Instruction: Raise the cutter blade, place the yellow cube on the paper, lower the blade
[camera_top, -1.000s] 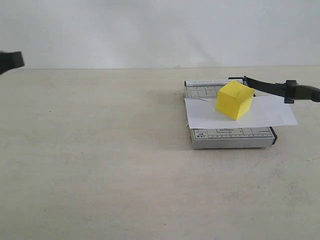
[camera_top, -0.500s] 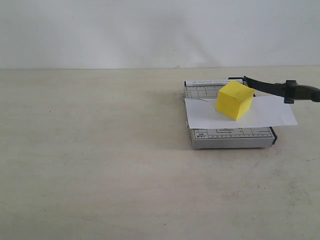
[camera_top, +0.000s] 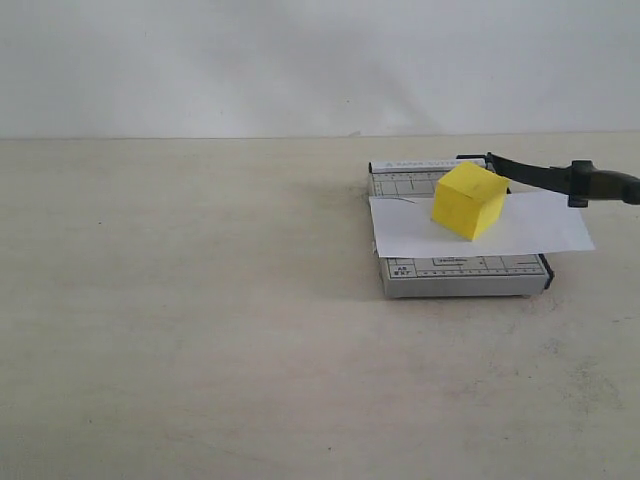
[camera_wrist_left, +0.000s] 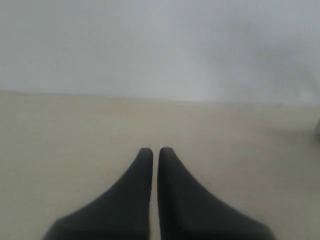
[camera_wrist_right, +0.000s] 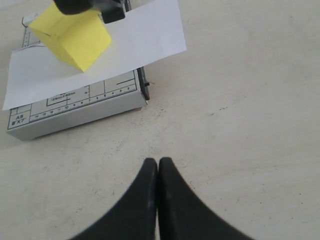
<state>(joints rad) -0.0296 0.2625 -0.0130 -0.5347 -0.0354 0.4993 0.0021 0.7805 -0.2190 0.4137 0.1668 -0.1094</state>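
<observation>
Cube (camera_top: 470, 200), matte yellow and sharp-edged, sits on the flat white paper (camera_top: 540, 228) laid across the grey gridded trimmer (camera_top: 460, 277). The thin black blade (camera_top: 540, 173) slants past its top, with the rounded handle beyond the paper.

Left wrist: left gripper (camera_wrist_left: 152, 150), smooth dark jaws nearly together (a hairline gap), empty over the pale table (camera_wrist_left: 60, 130).

Right wrist: right gripper (camera_wrist_right: 157, 161) closed, empty, near the trimmer's corner.

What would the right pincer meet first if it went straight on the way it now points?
Probably bare table, just ahead of the shut right pincer. Beyond that lies a corner of the grey trimmer, under the paper. Depth is unclear.
</observation>
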